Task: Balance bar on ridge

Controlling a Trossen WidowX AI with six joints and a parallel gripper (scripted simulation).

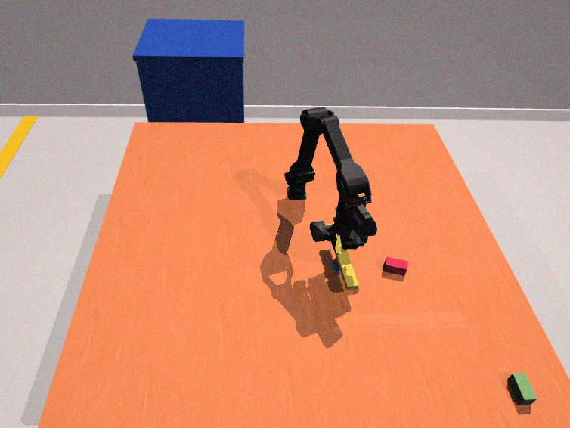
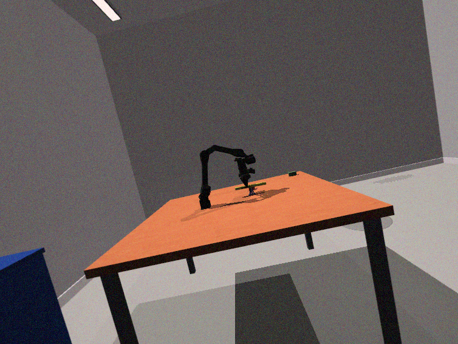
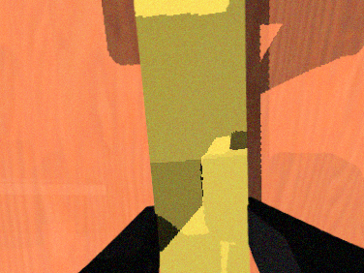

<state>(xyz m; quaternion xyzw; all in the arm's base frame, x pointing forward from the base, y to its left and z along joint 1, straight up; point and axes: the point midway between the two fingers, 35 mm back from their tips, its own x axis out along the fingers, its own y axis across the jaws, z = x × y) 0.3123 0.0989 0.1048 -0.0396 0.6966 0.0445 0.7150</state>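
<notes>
The yellow bar [image 1: 347,268] [image 2: 260,184] [image 3: 194,87] is long and lies roughly level above the orange table [image 1: 184,322] [image 2: 184,233], clear of its top. My gripper [image 2: 246,185] [image 3: 199,212] is shut on the bar, one black finger on each side; the arm hides the grip in the top view. The small dark blue ridge [image 1: 336,267] [image 2: 251,191] stands on the table under the bar, near its middle. Whether bar and ridge touch is too small to tell. The ridge is hidden in the wrist view.
A red block [image 1: 396,264] lies a little right of the bar in the top view. A green block [image 1: 522,388] [image 2: 292,173] lies far off, near a table corner. A blue cabinet [image 1: 190,38] [image 2: 22,296] stands beyond the table.
</notes>
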